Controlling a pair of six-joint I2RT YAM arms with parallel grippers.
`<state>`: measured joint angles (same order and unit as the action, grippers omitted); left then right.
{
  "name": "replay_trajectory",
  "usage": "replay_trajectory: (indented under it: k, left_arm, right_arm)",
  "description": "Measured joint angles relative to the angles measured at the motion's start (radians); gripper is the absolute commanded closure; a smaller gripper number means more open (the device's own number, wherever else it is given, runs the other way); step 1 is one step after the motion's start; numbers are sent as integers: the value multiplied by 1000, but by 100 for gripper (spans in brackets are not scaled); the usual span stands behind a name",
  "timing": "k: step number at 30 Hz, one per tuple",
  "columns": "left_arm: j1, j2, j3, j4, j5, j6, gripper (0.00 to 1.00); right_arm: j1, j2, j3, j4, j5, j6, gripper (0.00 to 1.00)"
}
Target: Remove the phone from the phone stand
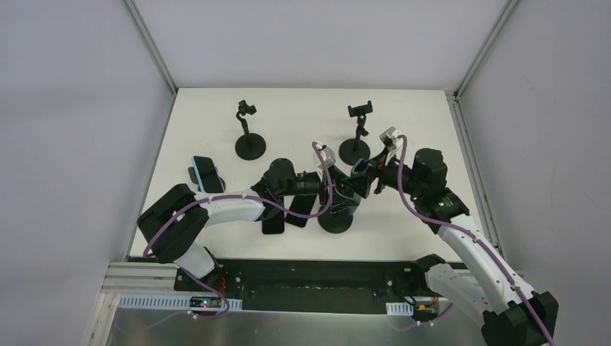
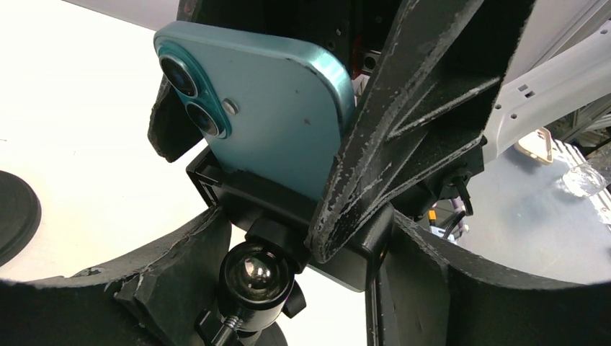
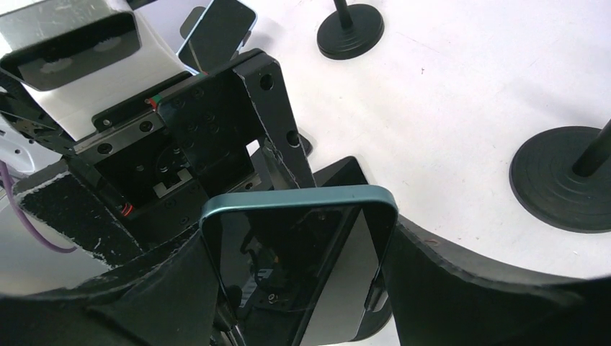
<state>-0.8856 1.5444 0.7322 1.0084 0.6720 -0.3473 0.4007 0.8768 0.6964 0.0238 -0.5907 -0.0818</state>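
Observation:
A teal phone (image 2: 274, 122) stands upright in the black clamp (image 2: 245, 194) of a phone stand, above its ball joint (image 2: 256, 277). The stand's round base (image 1: 336, 220) sits at the table's near centre. My left gripper (image 2: 302, 252) closes from both sides on the clamp and ball joint, and it shows in the top view (image 1: 344, 193). My right gripper (image 3: 299, 274) is shut on the phone's two long edges, with the dark screen (image 3: 295, 267) facing its camera. It shows in the top view (image 1: 362, 180). One right finger (image 2: 403, 130) crosses the phone's edge in the left wrist view.
Two empty black stands (image 1: 250, 144) (image 1: 357, 148) stand at the back; their bases show in the right wrist view (image 3: 351, 29) (image 3: 569, 180). A blue-rimmed phone (image 1: 205, 173) lies at the left. Dark phones (image 1: 274, 216) lie flat under the left arm.

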Motion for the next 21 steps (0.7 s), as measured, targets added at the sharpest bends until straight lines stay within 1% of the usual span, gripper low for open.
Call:
replay_trajectory:
  k: [7,8,11,12,14,17,20,21]
  left_arm:
    - [-4,-6,-8,3,-9,11,100]
    - [-5,-6,-8,3,-11,11,95]
    - [-11,-6,-5,-1,-27,8,75]
    - [-13,-6,-3,-4,-31,6,64]
    - [-17,-6,0,-10,-43,-2,51]
    - [-18,-6,7,-20,-49,-14,39]
    - [-18,-6,13,-29,-50,-32,33]
    - [-18,-6,13,-30,-53,-35,29]
  right_arm:
    - [-9,-3,0,-5,-31,2,100]
    - [-9,-6,-1,-7,-31,3,100]
    - [-8,-26,-10,-10,-15,16,100]
    - [-3,-37,-16,-10,-3,22,100]
    - [19,-64,-27,-13,54,34,100]
    - [61,-82,-35,-11,127,47,100]
    - [106,-96,-40,-8,216,64,100]
    - [120,-100,-41,-9,245,72,100]
